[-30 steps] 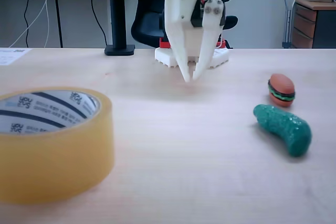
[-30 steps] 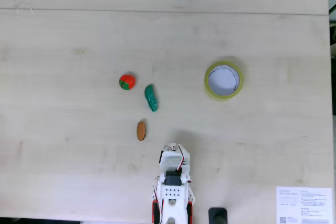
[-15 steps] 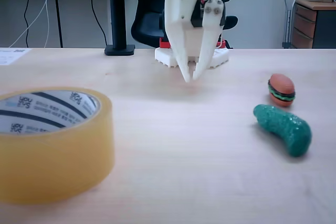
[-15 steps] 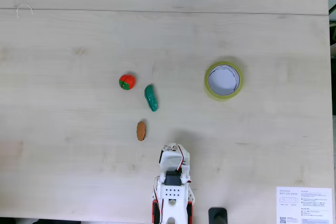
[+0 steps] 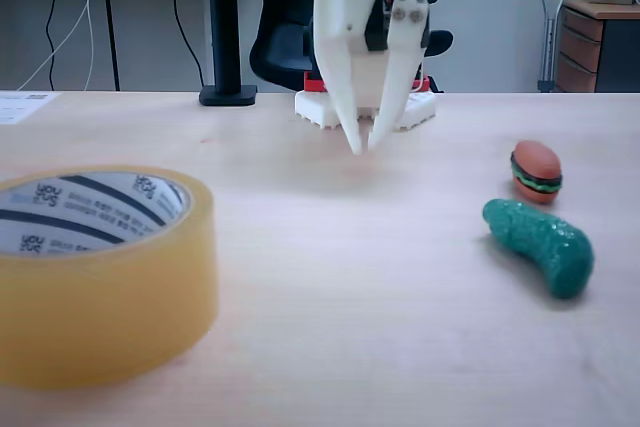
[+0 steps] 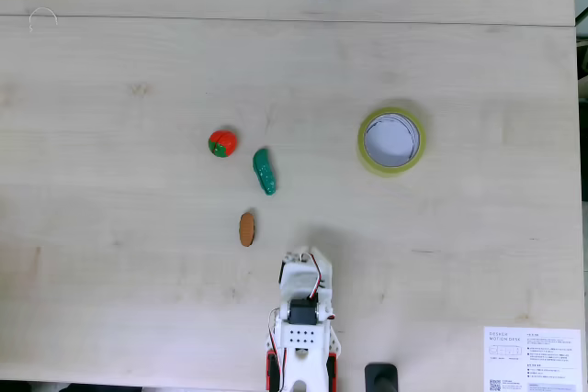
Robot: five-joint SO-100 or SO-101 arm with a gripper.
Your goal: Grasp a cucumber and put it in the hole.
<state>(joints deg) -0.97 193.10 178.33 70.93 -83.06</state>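
Note:
The teal-green bumpy cucumber lies on the wooden table, right of the gripper in the low fixed view and at the centre-left from above. The yellowish tape roll lies flat at the front left, its hole facing up with a white, black-striped core; from above, the hole is right of the cucumber. My white gripper points down above the table near the arm's base, shut with nothing in it. Seen from above, the gripper is below the cucumber, well apart from it.
A small orange-brown toy burger sits just behind the cucumber, between it and the arm. A red tomato toy lies left of the cucumber. A black pole base and a paper sheet stand at the table's edges.
The gripper has stayed where it was. The cucumber, tape roll and other toys have not moved.

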